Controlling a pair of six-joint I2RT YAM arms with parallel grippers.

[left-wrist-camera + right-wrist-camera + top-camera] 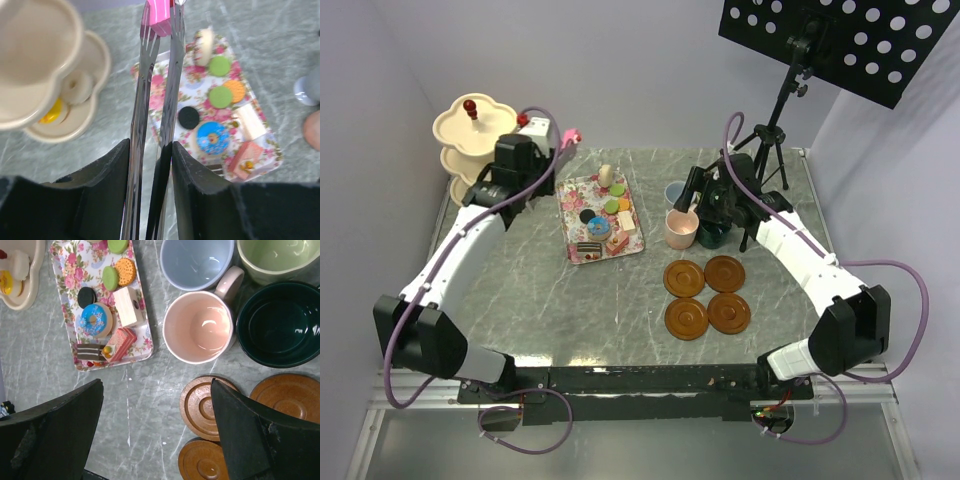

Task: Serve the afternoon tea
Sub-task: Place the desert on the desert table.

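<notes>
Currently left gripper [150, 165] clamped on tongs [170, 90], pink cake [159, 12] pinched at their far tips near the stand [40, 60], left arm nearer; right gripper [157, 425] wide apart over mugs [198, 327].

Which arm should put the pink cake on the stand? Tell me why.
Left. The left pincer holds the tongs pinching the pink cake near the stand; the right pincer is open, by the mugs.
</notes>
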